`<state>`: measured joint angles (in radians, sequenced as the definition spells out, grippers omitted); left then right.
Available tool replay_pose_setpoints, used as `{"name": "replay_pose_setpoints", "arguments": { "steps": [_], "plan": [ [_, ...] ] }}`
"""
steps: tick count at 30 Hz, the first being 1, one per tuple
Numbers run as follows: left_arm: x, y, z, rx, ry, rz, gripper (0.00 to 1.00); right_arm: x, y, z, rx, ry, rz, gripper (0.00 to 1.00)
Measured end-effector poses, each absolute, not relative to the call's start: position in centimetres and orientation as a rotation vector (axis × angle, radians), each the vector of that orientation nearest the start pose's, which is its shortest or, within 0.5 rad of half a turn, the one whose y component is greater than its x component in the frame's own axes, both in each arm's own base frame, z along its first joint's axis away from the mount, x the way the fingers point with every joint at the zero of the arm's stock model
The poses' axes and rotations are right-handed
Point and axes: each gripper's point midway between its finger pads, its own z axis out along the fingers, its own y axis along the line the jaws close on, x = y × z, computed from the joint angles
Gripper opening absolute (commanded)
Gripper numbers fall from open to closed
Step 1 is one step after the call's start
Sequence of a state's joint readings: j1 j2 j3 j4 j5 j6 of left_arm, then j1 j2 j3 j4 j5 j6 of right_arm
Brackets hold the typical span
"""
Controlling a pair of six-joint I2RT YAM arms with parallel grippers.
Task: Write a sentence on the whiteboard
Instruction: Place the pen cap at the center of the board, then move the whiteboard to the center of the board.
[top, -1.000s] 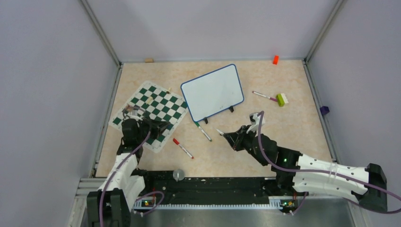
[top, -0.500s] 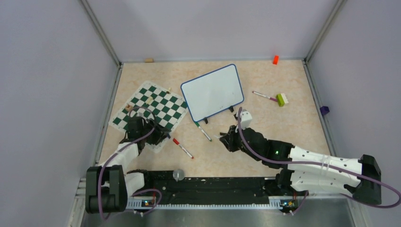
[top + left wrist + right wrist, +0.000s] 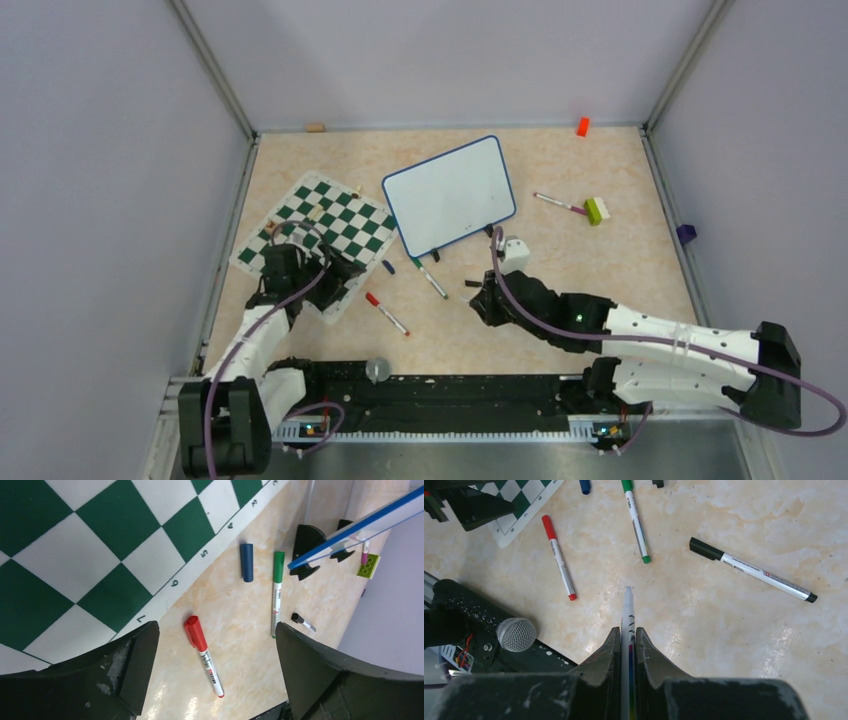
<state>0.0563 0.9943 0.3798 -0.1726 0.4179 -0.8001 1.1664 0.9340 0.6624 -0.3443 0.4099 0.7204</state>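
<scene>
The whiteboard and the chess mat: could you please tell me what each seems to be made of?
Whiteboard: a smooth, even white face, probably coated board or plastic; its thin blue frame and black feet look like moulded plastic. Chess mat: a thin, flat sheet with printed squares and border numbers, likely vinyl or paper; which one cannot be told.

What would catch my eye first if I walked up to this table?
Probably the blank whiteboard mid-table, with the green-and-white chess mat to its left. Nearer, the right gripper pinches a white pen, while a red marker, a green marker and a black marker lie loose nearby.
</scene>
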Motion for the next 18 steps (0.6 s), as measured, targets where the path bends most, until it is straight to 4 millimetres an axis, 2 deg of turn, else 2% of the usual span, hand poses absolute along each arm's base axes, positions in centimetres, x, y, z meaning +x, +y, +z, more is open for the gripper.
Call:
{"name": "replay_pose_setpoints", "arguments": {
  "steps": [4,9,18],
  "plan": [
    [24.9,-9.1,7.9,-0.724,2.298,-0.886,0.99,16.0,25.7,14.5,-0.239,2.264,0.573,0.00],
    [24.3,-9.7,9.5,-0.638,2.277,-0.930,0.99,16.5,25.3,14.9,-0.098,2.375,0.429,0.00],
    [23.6,-11.1,11.0,-0.564,2.257,-1.011,0.99,16.3,24.3,14.8,-0.148,2.456,0.258,0.00]
  ]
}}
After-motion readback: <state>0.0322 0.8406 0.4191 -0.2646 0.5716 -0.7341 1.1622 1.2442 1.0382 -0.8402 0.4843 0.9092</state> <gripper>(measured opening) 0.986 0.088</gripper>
